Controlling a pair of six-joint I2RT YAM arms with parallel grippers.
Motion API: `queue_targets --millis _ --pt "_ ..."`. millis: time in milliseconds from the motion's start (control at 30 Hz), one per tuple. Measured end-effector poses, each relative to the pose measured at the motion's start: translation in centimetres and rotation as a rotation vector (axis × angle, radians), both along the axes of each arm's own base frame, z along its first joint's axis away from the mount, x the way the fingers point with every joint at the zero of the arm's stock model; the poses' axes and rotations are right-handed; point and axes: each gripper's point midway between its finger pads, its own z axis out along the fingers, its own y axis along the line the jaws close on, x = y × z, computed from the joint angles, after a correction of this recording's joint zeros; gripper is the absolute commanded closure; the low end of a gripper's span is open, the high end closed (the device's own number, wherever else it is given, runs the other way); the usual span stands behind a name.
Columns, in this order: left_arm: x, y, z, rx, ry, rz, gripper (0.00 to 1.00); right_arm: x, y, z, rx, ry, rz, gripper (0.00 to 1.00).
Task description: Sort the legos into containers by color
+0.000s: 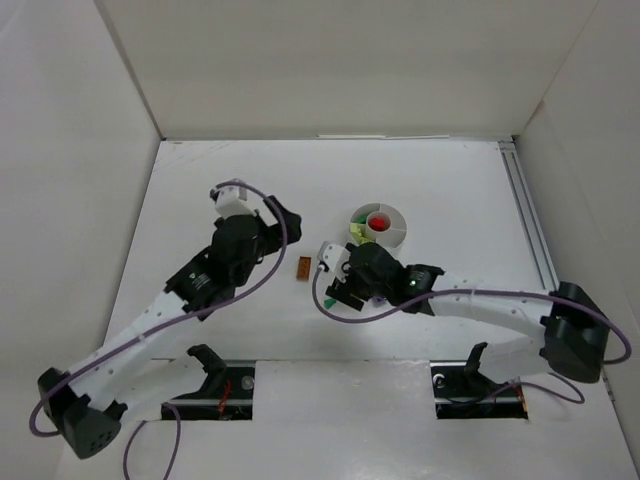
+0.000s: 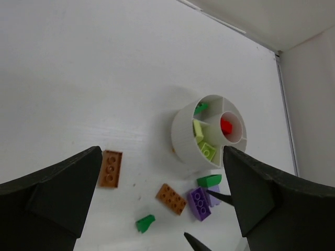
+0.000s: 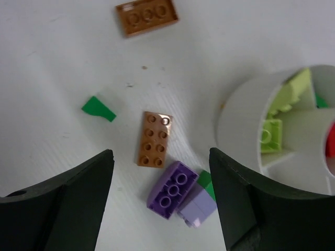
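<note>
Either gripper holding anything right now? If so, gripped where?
Nothing is held. The left gripper is open with nothing between its fingers. The right gripper is open above the purple brick, which lies unclamped on the table.

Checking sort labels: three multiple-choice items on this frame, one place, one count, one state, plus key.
1. Small red plastic brick sits: A) in the round white plastic tub's centre circle B) in an outer wedge C) beside it
2. Flat orange-brown plastic bricks outside the tub: A) none B) two C) four
3. Left end effector: A) shut on a brick B) shut, empty C) open, empty
1A, red shows in the middle ring; 2B, both lie on the table; 3C, fingers spread, nothing between.
</note>
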Motion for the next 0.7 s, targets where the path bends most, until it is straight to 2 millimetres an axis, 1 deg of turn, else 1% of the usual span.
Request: queue_targets --millis 133,200,300,333,433,500,700 --pt "-3.7 4.4 -2.3 -0.052 0.058 0.099 0.0 -0.4 2.4 -2.9 -0.067 0.055 0.115 0.24" --pt "-5.2 6.1 -3.4 -0.081 0.074 0.142 0.0 -0.3 3.2 -4.2 -0.098 0.073 0.15 0.27" --pt "-6.9 8.0 -4.4 -0.134 0.082 0.186 0.0 -0.5 3.7 -5.9 -0.139 0.102 0.197 0.27" --pt "-7.3 8.5 -4.3 -0.153 0.078 0.197 0.0 -0.7 3.8 -6.3 -0.146 0.109 0.211 0.27" --pt "-7.9 9.2 -3.9 -0.196 0.068 0.215 0.0 -0.9 4.4 -7.2 -0.164 0.13 0.253 0.27" --pt "-8.0 9.3 -4.2 -0.2 0.078 0.226 0.0 -0.9 5.1 -7.6 -0.169 0.141 0.279 0.28" --pt "-7.8 9.3 -6.3 -0.14 0.151 0.252 0.0 -1.0 6.5 -8.2 -0.17 0.169 0.326 0.34"
